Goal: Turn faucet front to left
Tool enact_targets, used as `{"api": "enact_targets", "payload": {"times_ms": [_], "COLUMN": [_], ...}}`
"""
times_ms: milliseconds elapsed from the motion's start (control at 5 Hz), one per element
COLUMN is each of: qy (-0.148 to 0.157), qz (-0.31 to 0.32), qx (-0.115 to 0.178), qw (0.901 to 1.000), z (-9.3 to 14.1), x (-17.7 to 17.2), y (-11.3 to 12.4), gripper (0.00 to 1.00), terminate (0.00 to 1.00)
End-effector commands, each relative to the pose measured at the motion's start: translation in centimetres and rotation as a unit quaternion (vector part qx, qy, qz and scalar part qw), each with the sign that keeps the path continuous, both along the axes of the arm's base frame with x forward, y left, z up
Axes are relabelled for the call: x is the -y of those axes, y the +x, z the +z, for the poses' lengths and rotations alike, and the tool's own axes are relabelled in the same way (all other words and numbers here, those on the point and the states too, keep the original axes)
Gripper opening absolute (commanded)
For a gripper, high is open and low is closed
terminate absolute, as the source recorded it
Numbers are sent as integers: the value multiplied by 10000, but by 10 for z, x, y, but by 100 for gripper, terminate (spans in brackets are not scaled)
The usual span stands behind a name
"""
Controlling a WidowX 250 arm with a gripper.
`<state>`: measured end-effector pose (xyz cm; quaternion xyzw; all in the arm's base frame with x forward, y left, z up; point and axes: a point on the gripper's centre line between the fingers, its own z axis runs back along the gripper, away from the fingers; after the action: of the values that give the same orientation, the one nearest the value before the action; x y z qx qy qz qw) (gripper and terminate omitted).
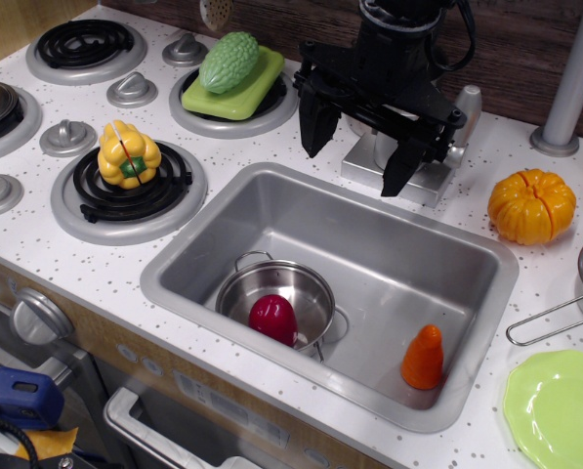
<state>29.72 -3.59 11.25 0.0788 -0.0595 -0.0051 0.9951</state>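
The silver-grey faucet stands on its square base plate behind the back rim of the sink. Its stubby lever sticks out to the right. The spout and most of the body are hidden behind my black gripper. The gripper hangs just in front of and above the faucet, with its two dark fingers spread wide apart. One finger is left of the base and the other is over it. Nothing is held between them.
A steel pot holding a red toy and an orange cone lie in the sink. An orange pumpkin and a plain grey pole are at the right. A green gourd and a yellow pepper sit on burners at the left.
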Motion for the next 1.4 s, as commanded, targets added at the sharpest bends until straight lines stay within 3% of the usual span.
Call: {"api": "enact_targets", "payload": {"times_ms": [0, 400, 600, 800, 1200], "qy": [0, -23, 61, 120, 202], "qz": [0, -136, -274, -320, -488], "qx": [0, 403, 810, 993, 1050], "qw": [10000, 9991, 9963, 9945, 9931], "z": [0, 6, 8, 10, 16], "x": [0, 32, 48, 58, 63], "y": [0, 16, 22, 31, 57], "gripper": [100, 100, 100, 100, 100], "terminate": [0, 0, 0, 0, 0]}}
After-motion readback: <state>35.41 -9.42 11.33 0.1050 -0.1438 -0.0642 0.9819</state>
